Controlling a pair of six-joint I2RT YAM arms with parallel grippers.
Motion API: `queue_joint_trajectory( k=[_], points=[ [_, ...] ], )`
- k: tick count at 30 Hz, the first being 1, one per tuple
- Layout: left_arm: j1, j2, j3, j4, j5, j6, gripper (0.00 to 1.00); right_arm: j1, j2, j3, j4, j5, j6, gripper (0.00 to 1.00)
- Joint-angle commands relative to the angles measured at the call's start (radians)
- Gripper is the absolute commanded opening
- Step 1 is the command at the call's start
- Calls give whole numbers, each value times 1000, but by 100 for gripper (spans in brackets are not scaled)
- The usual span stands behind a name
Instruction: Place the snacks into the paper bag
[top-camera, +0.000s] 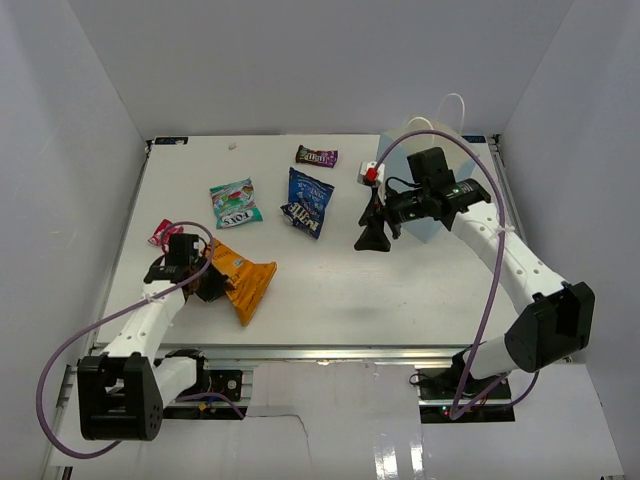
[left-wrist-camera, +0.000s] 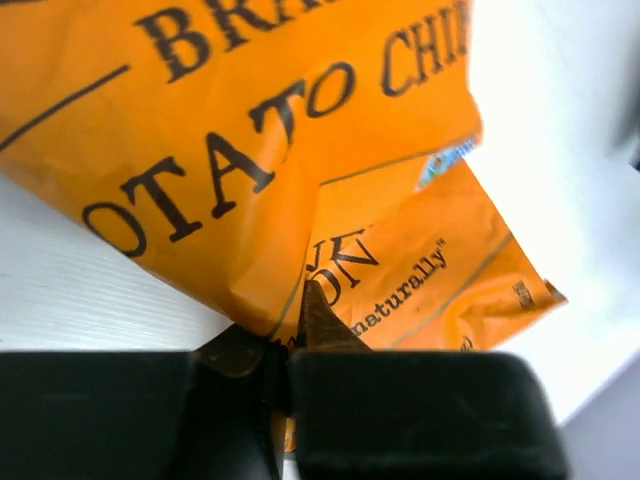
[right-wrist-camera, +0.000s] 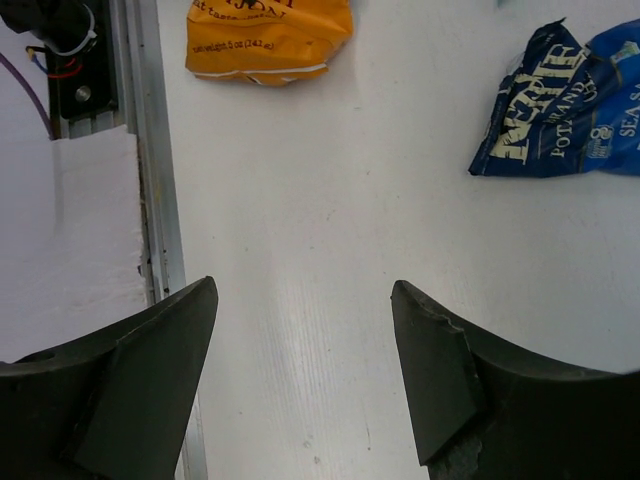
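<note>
White table (top-camera: 330, 300), walled enclosure. Left gripper (top-camera: 207, 277) low at near-left, on crumpled end of orange chip bag (top-camera: 245, 282); seems pinched between fingers, though arm hides contact. Tiny red-pink wrapper (top-camera: 163, 234) just left of that wrist. Teal-white bag (top-camera: 236, 203) and dark blue bag (top-camera: 307, 202) flat mid-table, side by side, apart. Small dark purple candy pack (top-camera: 316, 155) beyond them near far edge. Light blue paper bag (top-camera: 403, 148) upright far right, white handles up, partly behind right arm. Right gripper (top-camera: 375, 238) tilts well off vertical over bare table between dark blue bag and paper bag.
</note>
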Motion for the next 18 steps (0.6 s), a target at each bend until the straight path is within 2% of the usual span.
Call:
queue_joint_trajectory(
  k=[1,7,12,18],
  points=[
    [-8,-80,-30,70,159,36,10,25,30,56,-14,-69,3,76],
    [-32,-197,-45,116,248,48,1,84,125,154,-37,-108,44,76],
    [-57,-258,-43,136,285,40,0,126,158,169,-46,-108,49,76],
    [-196,-266,-31,166,240,7,0,144,170,163,-15,-112,75,77]
  ],
)
